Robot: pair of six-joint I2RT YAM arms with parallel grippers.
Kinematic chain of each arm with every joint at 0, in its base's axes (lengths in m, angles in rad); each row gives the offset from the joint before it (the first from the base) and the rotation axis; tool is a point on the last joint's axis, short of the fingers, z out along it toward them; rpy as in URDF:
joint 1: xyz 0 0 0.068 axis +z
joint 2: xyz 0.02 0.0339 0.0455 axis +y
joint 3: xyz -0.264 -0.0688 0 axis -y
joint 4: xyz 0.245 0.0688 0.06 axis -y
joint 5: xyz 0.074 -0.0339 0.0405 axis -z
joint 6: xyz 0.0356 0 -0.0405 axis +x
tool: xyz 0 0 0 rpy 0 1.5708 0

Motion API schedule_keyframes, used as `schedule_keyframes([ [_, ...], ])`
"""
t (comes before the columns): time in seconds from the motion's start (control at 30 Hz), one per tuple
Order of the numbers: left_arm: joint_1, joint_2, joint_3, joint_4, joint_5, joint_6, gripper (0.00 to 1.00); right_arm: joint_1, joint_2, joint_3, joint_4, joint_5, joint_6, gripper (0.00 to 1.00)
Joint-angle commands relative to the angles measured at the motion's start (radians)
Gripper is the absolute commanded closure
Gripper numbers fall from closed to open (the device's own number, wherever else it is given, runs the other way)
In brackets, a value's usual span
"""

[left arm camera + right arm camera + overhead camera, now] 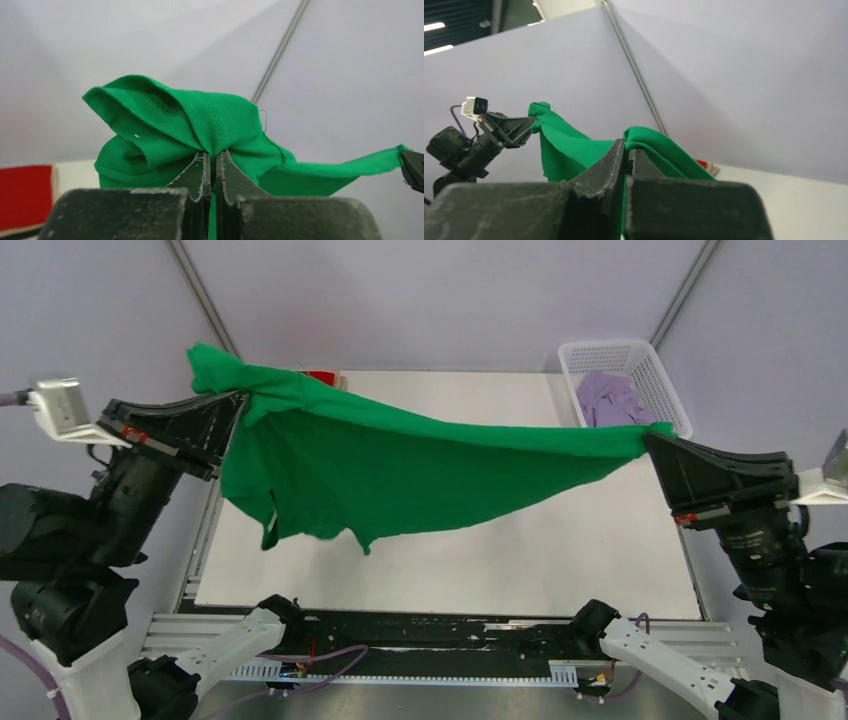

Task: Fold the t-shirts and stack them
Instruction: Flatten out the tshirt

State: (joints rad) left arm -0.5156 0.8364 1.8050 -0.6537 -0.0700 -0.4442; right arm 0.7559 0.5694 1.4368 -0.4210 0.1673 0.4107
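The bright green t-shirt (400,465) hangs stretched in the air above the table between both grippers, its loose part sagging at the left. My left gripper (238,400) is shut on one bunched end; the left wrist view shows the cloth (200,120) pinched between the jaws (212,155). My right gripper (652,437) is shut on the other end, seen in the right wrist view (628,147) with green cloth (659,145) over the tips. A lilac shirt (608,400) lies in the basket. A red shirt (322,377) shows at the table's far edge, mostly hidden.
The white lattice basket (660,380) stands at the table's far right corner. The white table top (560,560) spreads below the hanging shirt. Grey walls enclose the back and sides.
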Motion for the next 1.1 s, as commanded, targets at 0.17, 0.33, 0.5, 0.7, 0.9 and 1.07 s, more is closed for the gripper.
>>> schedule_keyframes([
  [0.17, 0.000, 0.131, 0.296, -0.088, 0.189, 0.132, 1.00, -0.002, 0.062, 0.150, 0.002, -0.040, -0.100, 1.00],
  [0.33, 0.000, 0.147, 0.101, 0.001, -0.030, 0.176, 1.00, -0.003, 0.133, 0.086, 0.022, 0.341, -0.170, 1.00],
  [0.5, 0.003, 0.234, -0.192, 0.166, -0.386, 0.226, 0.99, -0.025, 0.281, -0.106, 0.157, 0.865, -0.283, 1.00],
  [0.7, 0.115, 0.666, -0.341, 0.259, -0.289, 0.228, 0.95, -0.400, 0.520, -0.403, 0.178, 0.540, 0.050, 1.00],
  [0.9, 0.170, 1.282, 0.105, 0.056, -0.141, 0.227, 0.48, -0.577, 0.878, -0.426, 0.408, 0.277, 0.088, 0.76],
  [1.07, 0.170, 1.312, 0.169, 0.084, -0.022, 0.216, 0.00, -0.595, 0.970, -0.303, 0.345, 0.170, 0.045, 0.14],
])
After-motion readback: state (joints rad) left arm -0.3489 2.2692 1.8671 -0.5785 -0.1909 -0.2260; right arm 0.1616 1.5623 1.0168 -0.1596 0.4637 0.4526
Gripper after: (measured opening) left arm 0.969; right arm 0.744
